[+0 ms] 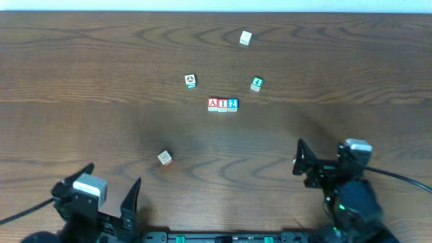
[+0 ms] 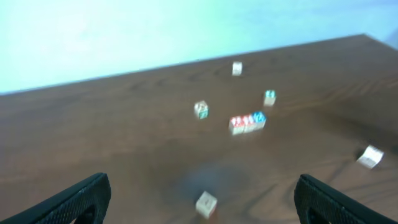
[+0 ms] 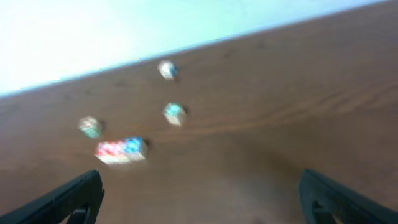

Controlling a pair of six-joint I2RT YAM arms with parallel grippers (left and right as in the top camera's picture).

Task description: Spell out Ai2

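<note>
Three letter blocks stand side by side in a row (image 1: 223, 104) at the table's middle: a red A, a red i and a blue 2. The row also shows in the left wrist view (image 2: 247, 122) and, blurred, in the right wrist view (image 3: 120, 150). My left gripper (image 1: 108, 185) is open and empty at the near left, and it shows in its own view (image 2: 202, 183). My right gripper (image 1: 302, 160) is open and empty at the near right, also seen in its own view (image 3: 200, 180). Both are well short of the row.
Loose blocks lie around the row: a green one (image 1: 190, 81) at its back left, a green one (image 1: 256, 84) at its back right, a white one (image 1: 246, 38) far back, and a pale one (image 1: 165, 158) ahead of my left gripper (image 2: 206, 203).
</note>
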